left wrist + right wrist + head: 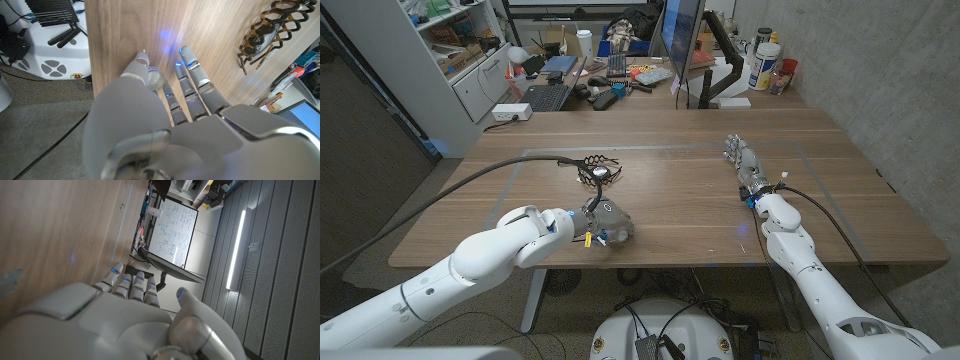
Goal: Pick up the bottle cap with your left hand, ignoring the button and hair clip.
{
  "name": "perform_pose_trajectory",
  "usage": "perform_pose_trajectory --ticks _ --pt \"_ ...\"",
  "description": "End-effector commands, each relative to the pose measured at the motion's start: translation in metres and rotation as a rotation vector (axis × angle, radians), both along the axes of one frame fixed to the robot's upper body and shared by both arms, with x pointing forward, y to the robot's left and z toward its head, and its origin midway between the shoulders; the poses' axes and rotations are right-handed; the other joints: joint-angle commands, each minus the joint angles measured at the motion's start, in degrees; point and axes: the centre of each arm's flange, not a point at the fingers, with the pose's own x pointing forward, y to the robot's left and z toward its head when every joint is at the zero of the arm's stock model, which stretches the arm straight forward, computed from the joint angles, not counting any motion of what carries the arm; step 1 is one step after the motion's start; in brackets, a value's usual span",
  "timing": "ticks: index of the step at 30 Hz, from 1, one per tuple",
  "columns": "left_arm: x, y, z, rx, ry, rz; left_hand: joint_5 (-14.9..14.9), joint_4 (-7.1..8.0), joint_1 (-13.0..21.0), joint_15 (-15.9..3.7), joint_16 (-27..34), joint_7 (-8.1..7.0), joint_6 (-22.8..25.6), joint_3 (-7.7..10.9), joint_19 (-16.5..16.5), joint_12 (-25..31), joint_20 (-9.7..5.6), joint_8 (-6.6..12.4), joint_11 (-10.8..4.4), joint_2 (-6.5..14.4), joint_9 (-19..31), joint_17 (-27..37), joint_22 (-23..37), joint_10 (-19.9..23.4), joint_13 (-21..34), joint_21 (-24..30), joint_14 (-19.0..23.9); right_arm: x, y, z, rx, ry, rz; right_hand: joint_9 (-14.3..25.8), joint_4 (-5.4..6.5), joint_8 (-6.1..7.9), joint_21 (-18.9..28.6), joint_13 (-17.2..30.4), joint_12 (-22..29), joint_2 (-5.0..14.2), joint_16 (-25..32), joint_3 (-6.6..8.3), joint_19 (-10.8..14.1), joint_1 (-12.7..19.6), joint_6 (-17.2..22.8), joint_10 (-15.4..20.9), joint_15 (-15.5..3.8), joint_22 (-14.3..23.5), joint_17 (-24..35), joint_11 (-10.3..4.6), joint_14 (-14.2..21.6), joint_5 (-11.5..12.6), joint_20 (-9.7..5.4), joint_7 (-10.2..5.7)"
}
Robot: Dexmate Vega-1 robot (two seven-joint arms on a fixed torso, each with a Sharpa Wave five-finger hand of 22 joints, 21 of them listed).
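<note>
Left wrist view: the left hand [165,125] pinches one clear bottle cap [154,79] between thumb and fingers [192,67], close to the table [120,35] edge; the head view shows this cap near the left fingertips [605,225]. One brown hair clip [595,168] lies just beyond. Right hand [745,165] rests well apart, fingers straight, together, holding nothing.
</note>
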Motion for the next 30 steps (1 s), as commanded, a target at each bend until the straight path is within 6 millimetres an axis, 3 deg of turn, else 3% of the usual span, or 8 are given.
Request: perform_pose_trajectory --ticks 1,3,5,9,13,17,22,30 --pt "-0.001 -0.002 -0.018 0.009 -0.052 -0.069 -0.05 -0.01 3.83 -9.08 6.48 -0.04 2.16 -2.20 1.60 3.23 -5.86 1.96 0.71 0.54 1.52 8.74 0.85 -0.30 3.99 3.31 1.00 0.000 0.002 -0.001 -0.009 -0.015 -0.005 0.24 -0.21 0.36 -0.17 0.23 0.25 2.47 -0.03 0.31 0.22 -0.28 0.13 0.42 0.10 0.25 -0.08 0.03 0.58 0.24 -5.49 -0.40" --pt "-0.002 -0.002 -0.020 0.003 -0.069 -0.088 -0.21 0.05 5.39 -9.35 9.12 0.02 4.22 -3.00 1.96 5.15 -6.41 3.43 0.64 0.97 2.32 12.39 1.12 0.11 6.02 4.95 1.45 -0.001 0.002 0.000 -0.011 -0.019 -0.003 0.24 -0.25 0.38 -0.20 0.23 0.29 2.46 -0.01 0.33 0.23 -0.24 0.18 0.52 0.15 0.25 -0.09 0.11 0.67 0.25 -5.46 -0.39" --pt "-0.003 -0.001 -0.021 -0.003 -0.081 -0.110 -0.32 0.27 7.37 -9.43 11.25 0.55 8.52 -3.50 3.03 8.62 -7.19 6.15 1.08 2.02 3.49 15.29 1.30 2.46 8.93 7.52 3.35 -0.002 0.003 0.001 -0.015 -0.025 -0.005 0.24 -0.28 0.39 -0.22 0.23 0.29 2.49 -0.02 0.38 0.25 -0.19 0.21 0.52 0.14 0.25 -0.10 0.02 0.72 0.25 -5.43 -0.52" --pt "-0.005 -0.001 -0.023 -0.016 -0.101 -0.143 0.09 -0.01 10.60 -9.85 12.15 4.72 14.70 -3.59 4.18 13.72 -7.99 10.30 1.47 2.82 5.29 17.31 1.01 5.24 13.35 11.25 8.39 -0.002 0.004 0.003 -0.020 -0.034 -0.004 0.24 -0.33 0.42 -0.28 0.23 0.28 2.49 -0.01 0.44 0.26 -0.12 0.30 0.53 0.14 0.25 -0.11 0.01 0.84 0.26 -5.39 -0.65" --pt "-0.007 0.002 -0.024 -0.034 -0.103 -0.151 0.41 -0.07 12.78 -9.88 10.92 7.88 18.70 -3.29 4.84 17.80 -8.06 13.03 1.48 2.74 6.69 17.66 1.02 8.36 16.40 14.57 13.11 -0.003 0.004 0.004 -0.015 -0.042 -0.004 0.24 -0.36 0.42 -0.33 0.23 0.30 2.51 -0.03 0.49 0.29 -0.06 0.32 0.58 0.16 0.25 -0.11 0.09 0.89 0.27 -5.35 -0.71" --pt "-0.006 0.004 -0.024 -0.047 -0.088 -0.139 0.55 0.34 12.71 -10.01 9.45 8.10 19.75 -3.40 5.03 19.79 -7.79 13.86 1.46 2.40 7.31 16.98 0.89 11.09 17.13 16.40 15.89 -0.005 0.004 0.006 -0.020 -0.048 -0.010 0.24 -0.35 0.43 -0.37 0.23 0.31 2.48 -0.01 0.49 0.37 -0.07 0.36 0.62 0.22 0.25 -0.09 0.27 1.00 0.26 -5.32 -0.73" --pt "-0.006 0.008 -0.023 -0.077 -0.082 -0.138 0.89 0.96 11.93 -10.13 6.07 7.96 21.30 -3.35 4.62 20.62 -7.27 13.54 0.73 2.19 5.99 13.47 0.20 14.66 15.57 17.83 19.54 -0.006 0.003 0.008 -0.023 -0.052 -0.015 0.24 -0.34 0.43 -0.39 0.23 0.33 2.39 -0.01 0.52 0.52 -0.07 0.39 0.70 0.36 0.24 -0.10 0.28 1.16 0.26 -5.25 -0.75" --pt "-0.009 0.011 -0.013 -0.106 -0.105 -0.140 1.60 1.25 11.61 -10.19 3.50 8.88 23.09 -2.39 5.34 21.15 -6.80 13.18 1.06 2.67 4.67 11.21 -0.72 18.59 13.57 18.43 22.93 -0.006 0.005 0.010 -0.026 -0.051 -0.017 0.24 -0.23 0.41 -0.51 0.23 0.28 2.21 -0.05 0.52 0.61 -0.18 0.38 0.62 0.36 0.23 -0.08 0.15 1.31 0.24 -5.11 -0.79"
